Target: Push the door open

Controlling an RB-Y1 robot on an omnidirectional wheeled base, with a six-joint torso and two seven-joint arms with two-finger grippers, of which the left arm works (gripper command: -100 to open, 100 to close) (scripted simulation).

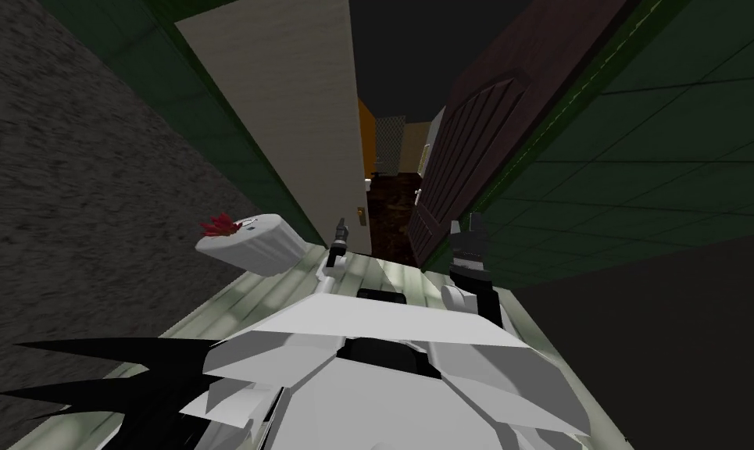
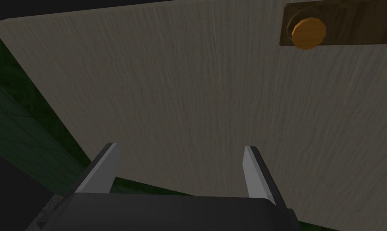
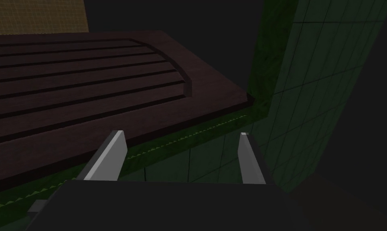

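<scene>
The pale door (image 2: 188, 100) is standing straight ahead of the left fingers (image 2: 104, 168), near them, though I cannot tell whether they are touching it. It is looking like a flat, plain panel with a fine upright grain, beige-grey, and it is carrying a round brass knob (image 2: 308, 33) on a dark plate, off to one side of the fingers and beyond their tips. The left fingers are standing spread apart, holding nothing.

Judging by its look, the panel is going to be stiff and fairly heavy, swinging on hinges rather than giving way. It needs no grip. A flat press on the bare face near the knob's edge, far from the hinges, should be turning it most easily. The thin fingers could be skidding across the smooth face if they are meeting it at a slant.

The right fingers (image 3: 108, 156) are spread and empty too, pointing along a dark brown slatted door (image 3: 68, 92) that is meeting a green tiled wall (image 3: 308, 80) beyond their tips. Between the two doors a gap is showing a dim room. A white cabinet with a red plant on top is sitting on the pale plank floor (image 1: 234, 301), out to the left of the left fingers.
</scene>
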